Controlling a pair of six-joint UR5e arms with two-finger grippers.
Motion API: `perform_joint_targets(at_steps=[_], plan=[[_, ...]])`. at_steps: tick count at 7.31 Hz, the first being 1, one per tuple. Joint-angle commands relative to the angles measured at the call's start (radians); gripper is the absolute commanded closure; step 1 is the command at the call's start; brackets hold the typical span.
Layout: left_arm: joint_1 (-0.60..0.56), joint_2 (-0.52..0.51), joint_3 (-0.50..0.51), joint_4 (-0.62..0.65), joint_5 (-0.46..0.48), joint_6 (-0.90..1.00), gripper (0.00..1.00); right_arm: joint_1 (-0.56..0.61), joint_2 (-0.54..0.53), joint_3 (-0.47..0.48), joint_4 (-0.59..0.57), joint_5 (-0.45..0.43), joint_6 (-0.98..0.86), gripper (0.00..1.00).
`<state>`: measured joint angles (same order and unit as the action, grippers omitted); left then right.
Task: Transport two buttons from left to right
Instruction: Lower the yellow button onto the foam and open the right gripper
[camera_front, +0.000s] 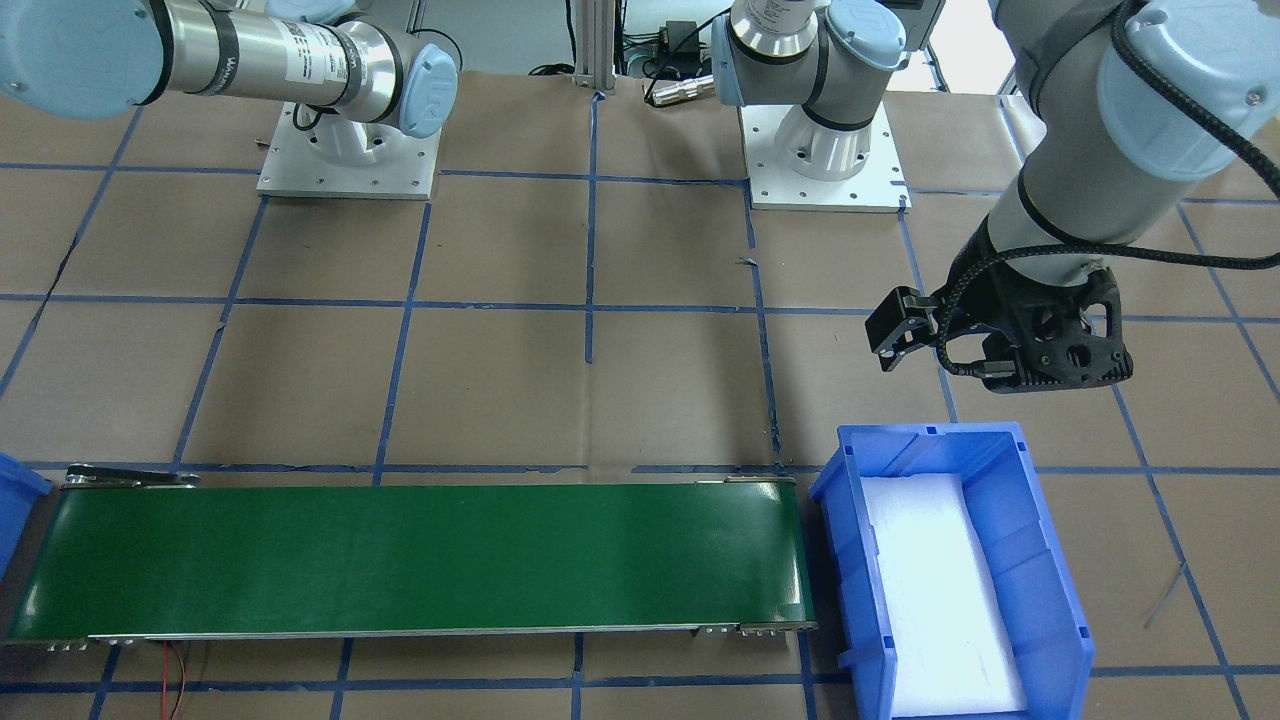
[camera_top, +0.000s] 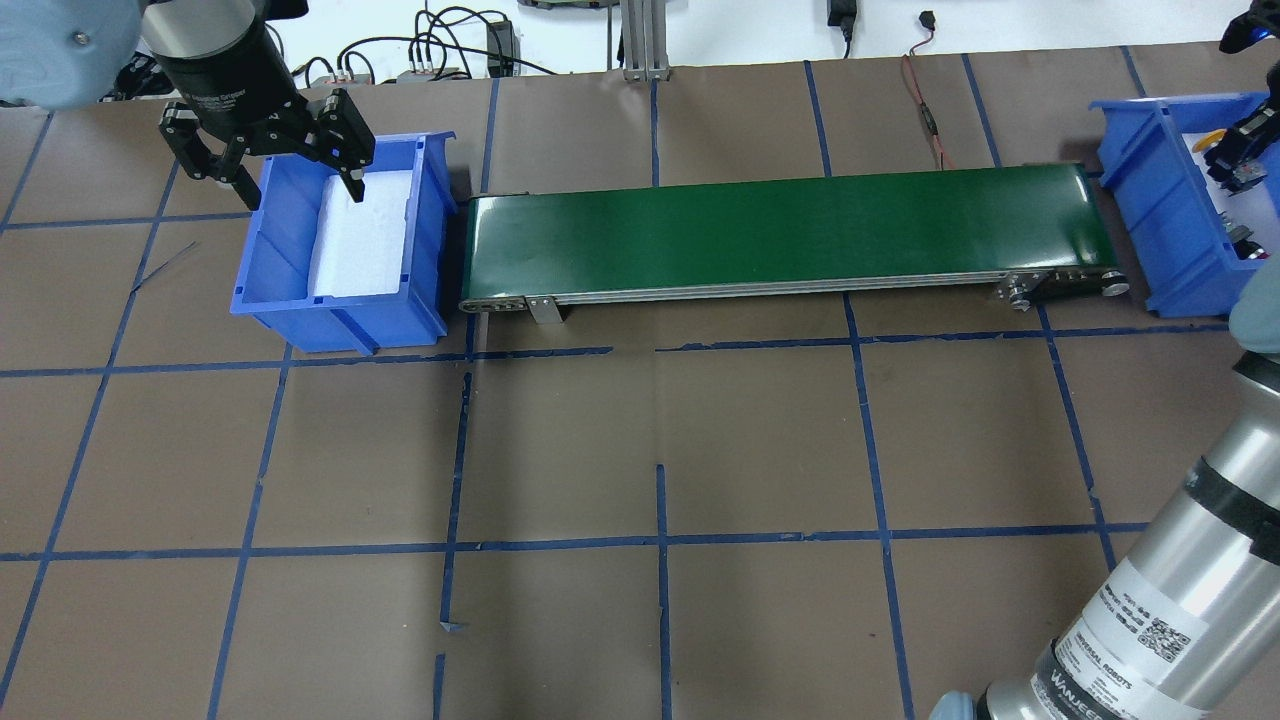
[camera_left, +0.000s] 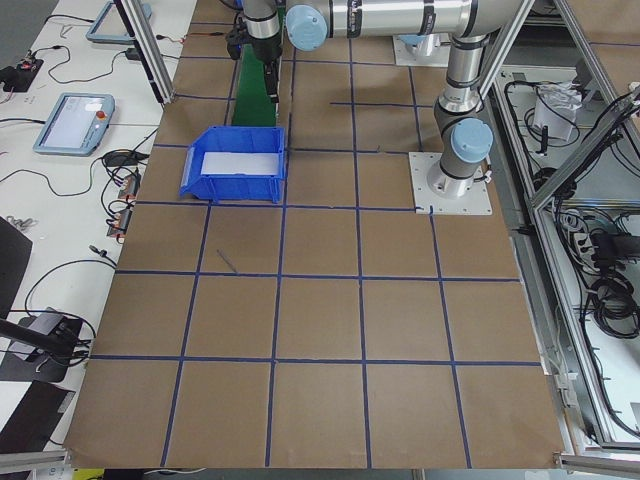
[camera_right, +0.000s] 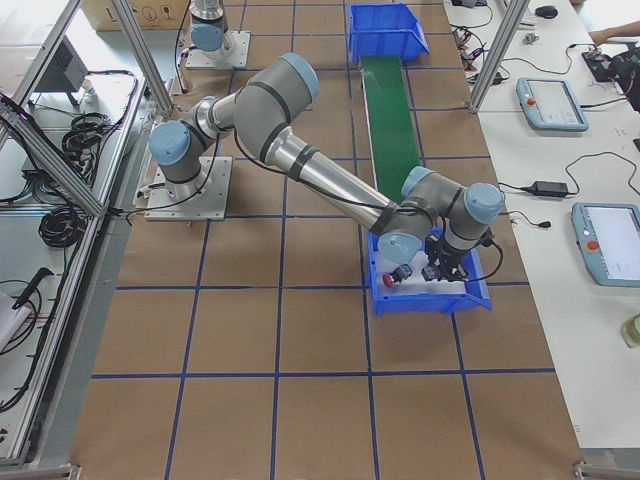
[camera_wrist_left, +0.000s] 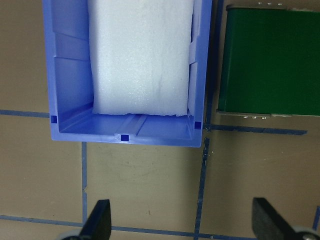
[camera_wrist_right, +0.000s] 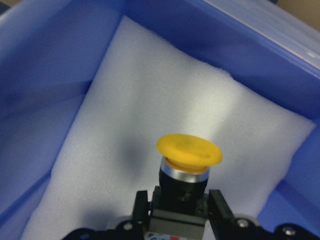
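brown papered table (camera_left: 320, 320), blue tape grid (camera_left: 320, 361), white cable-strewn desk (camera_left: 50, 215) alongside

Silver right arm (camera_front: 270, 55) with pale-blue joint caps (camera_front: 430, 90); black left pincer (camera_top: 298, 190), braided cable (camera_front: 1200, 260).

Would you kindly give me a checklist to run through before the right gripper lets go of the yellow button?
1. Grip: right gripper shut on yellow button: ok.
2. Position: yellow button over the foam inside the right bin: ok.
3. Contact: button's base touching the foam: cannot tell.
4. Other part: red button lying in the right bin, small in the exterior right view: ok.
5. Source: left bin shows only its white pad: ok.
6. Other arm: left gripper open, away from the conveyor belt: ok.
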<state>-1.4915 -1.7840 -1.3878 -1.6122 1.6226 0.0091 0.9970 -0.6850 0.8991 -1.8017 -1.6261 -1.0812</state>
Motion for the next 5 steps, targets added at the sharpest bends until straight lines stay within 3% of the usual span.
perform_joint_targets(at_steps=[1,4,5], plan=[[-0.001,-0.002,-0.002,0.0,-0.004,0.0,0.0,0.006,0.027,-0.016,-0.033,0.003,0.001,0.96],[0.003,0.012,0.013,-0.005,0.005,0.002,0.0,0.006,0.038,-0.016,-0.044,0.003,0.006,0.92],[0.005,0.018,0.004,-0.005,0.005,0.002,0.0,0.006,0.038,-0.016,-0.042,0.003,0.012,0.71]])
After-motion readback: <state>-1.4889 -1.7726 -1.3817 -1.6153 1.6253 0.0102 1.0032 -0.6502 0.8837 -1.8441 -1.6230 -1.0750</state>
